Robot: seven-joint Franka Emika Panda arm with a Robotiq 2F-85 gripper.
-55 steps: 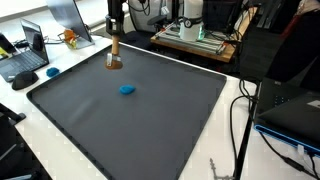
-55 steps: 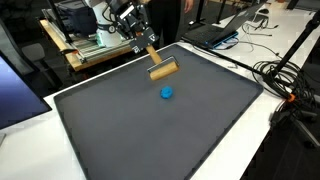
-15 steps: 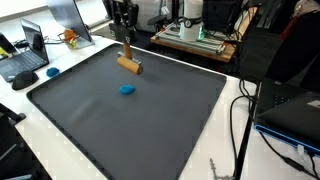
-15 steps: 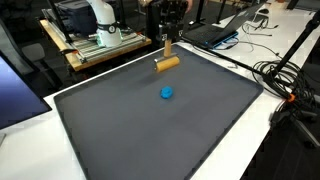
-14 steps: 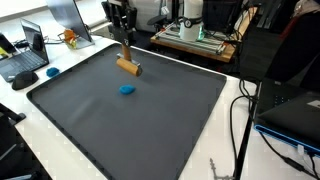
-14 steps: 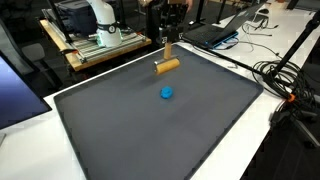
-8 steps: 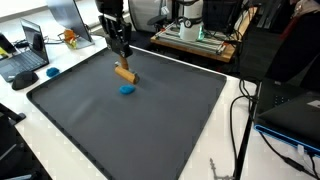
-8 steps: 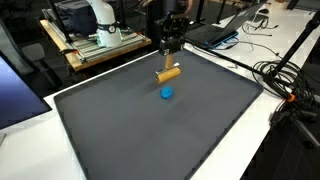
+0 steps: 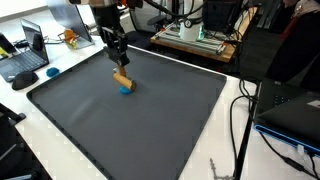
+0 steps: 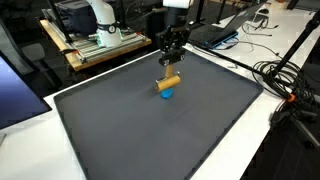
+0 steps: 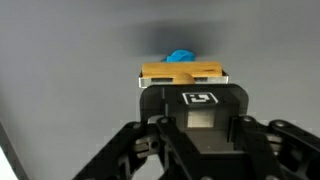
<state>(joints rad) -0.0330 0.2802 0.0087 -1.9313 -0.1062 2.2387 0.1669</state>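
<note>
Hand (image 10: 170,66) carried wooden roller (image 10: 168,82) over blue lump (image 10: 167,95).

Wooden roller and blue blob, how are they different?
The wooden roller is tan and long; the blue blob is blue and roundish. The wooden roller is held by the pincer; the blue blob lies on the dark mat. The wooden roller looks bigger than the blue blob. Both are over the mat.

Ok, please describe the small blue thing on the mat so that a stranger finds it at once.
Find the big dark grey mat covering the table. Near its far side the gripper holds a wooden tool low over it. The blue thing lies just by the tool's head, the only bright blue, rounded item on the mat.
</note>
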